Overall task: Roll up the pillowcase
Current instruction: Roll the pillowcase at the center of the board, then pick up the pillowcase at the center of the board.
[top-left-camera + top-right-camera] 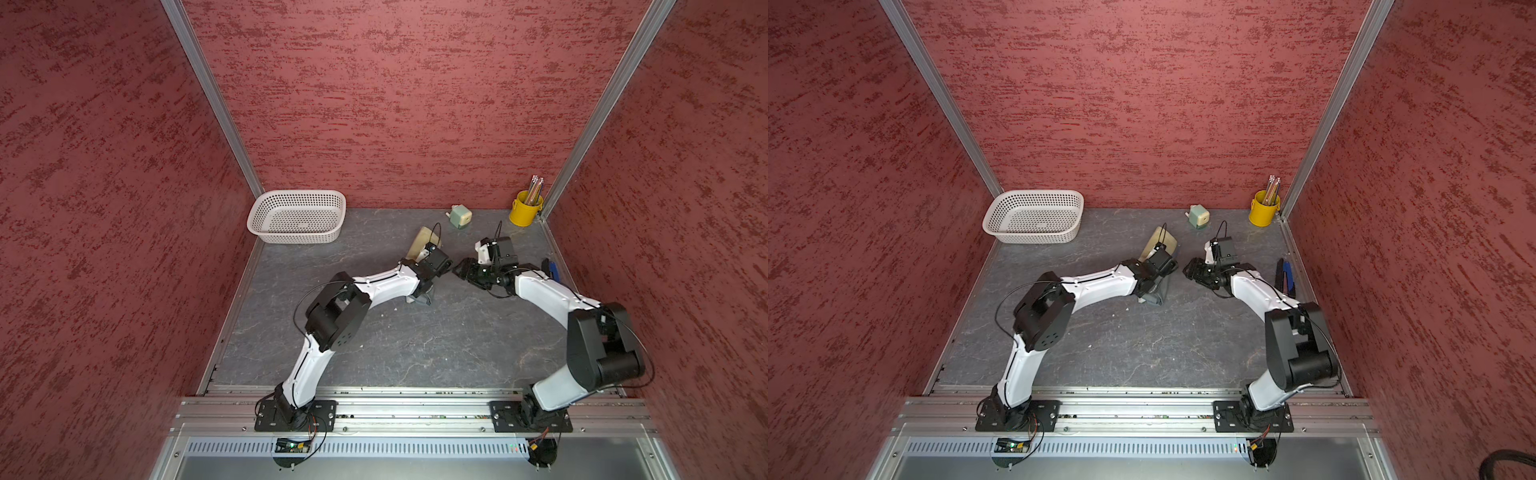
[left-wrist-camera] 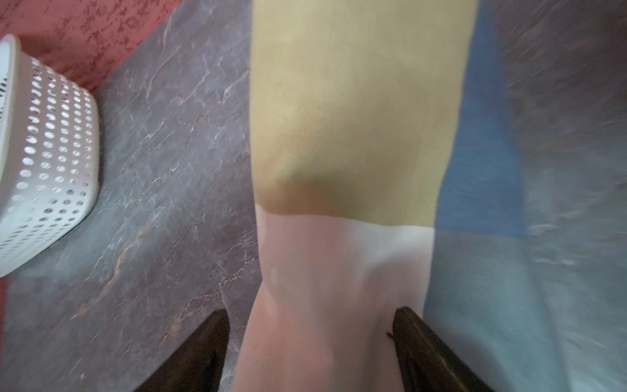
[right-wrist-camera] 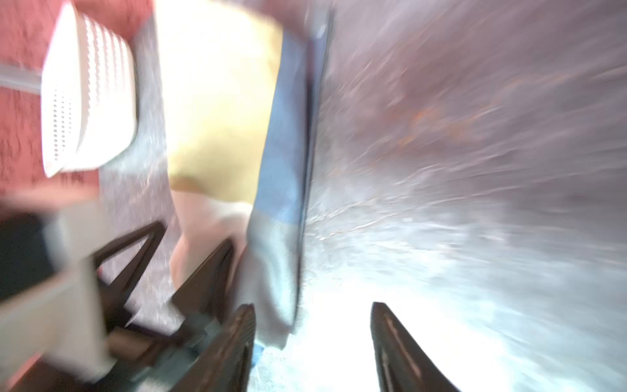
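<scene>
The pillowcase point(image 2: 356, 118), thin patchwork fabric in olive-tan, dusty blue and off-white blocks, lies on the dark grey marbled tabletop point(image 1: 415, 345) as a long narrow bundle. It is near the middle of the table, well apart from the white perforated plastic basket point(image 1: 297, 216) in the far left corner. In both top views the left arm covers the bundle's middle, so only its tan end and its grey-blue end show on either side of the wrist. The left gripper point(image 2: 310, 312) points down over the off-white stretch with its jaws spread wide, one black finger to the left of the bundle and the other over the bundle itself, not pinching it. The right gripper point(image 3: 312, 304) sits just beside the bundle's blue edge, jaws parted over bare table and holding nothing. The right wrist view is heavily blurred.
</scene>
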Controlling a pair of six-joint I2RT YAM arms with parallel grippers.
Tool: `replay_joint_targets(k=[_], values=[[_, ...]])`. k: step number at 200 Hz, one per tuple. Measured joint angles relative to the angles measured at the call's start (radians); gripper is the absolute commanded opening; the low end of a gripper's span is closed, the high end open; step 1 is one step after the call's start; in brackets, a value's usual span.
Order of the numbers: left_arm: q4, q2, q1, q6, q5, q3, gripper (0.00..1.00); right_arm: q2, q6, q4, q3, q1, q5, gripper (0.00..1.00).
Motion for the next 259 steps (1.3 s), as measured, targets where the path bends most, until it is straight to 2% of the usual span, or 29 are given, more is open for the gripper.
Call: replay_joint_targets(k=[26,52,67,85,94,110,125,183,200,221,242,259], values=[[0.192,-0.211,0.079,-0.040,0.252,-0.165,0.85,-0.021,-0.013,-0.020,0.009,-0.023,-0.014,0.64],[0.418,-0.331,0.243,-0.147,0.587,-0.306,0.88,0.023,-0.014,-0.014,0.014,-0.022,-0.070,0.64],[0.517,-0.310,0.354,-0.215,0.769,-0.333,0.91,0.043,-0.011,-0.005,0.014,-0.022,-0.096,0.65],[0.558,-0.204,0.470,-0.259,0.936,-0.302,0.96,0.051,-0.001,0.015,0.014,-0.022,-0.127,0.65],[0.563,-0.145,0.507,-0.267,0.995,-0.286,1.00,0.051,0.002,0.025,0.014,-0.022,-0.139,0.65],[0.555,-0.060,0.536,-0.275,1.089,-0.274,1.00,0.051,0.003,0.038,0.014,-0.022,-0.150,0.65],[0.516,0.003,0.535,-0.271,1.143,-0.248,1.00,0.051,0.002,0.040,0.014,-0.022,-0.157,0.66],[0.436,0.119,0.468,-0.224,1.215,-0.110,0.98,0.049,0.001,0.041,0.014,-0.022,-0.165,0.66],[0.437,0.145,0.452,-0.220,1.232,-0.080,0.87,0.048,0.001,0.041,0.014,-0.022,-0.165,0.66],[0.436,0.182,0.429,-0.221,1.247,-0.039,0.83,0.048,0.001,0.041,0.014,-0.022,-0.165,0.66],[0.470,0.201,0.401,-0.246,1.256,-0.036,0.68,0.048,0.001,0.041,0.014,-0.022,-0.166,0.67],[0.490,0.214,0.386,-0.261,1.268,-0.039,0.47,0.048,0.001,0.041,0.014,-0.022,-0.166,0.67]])
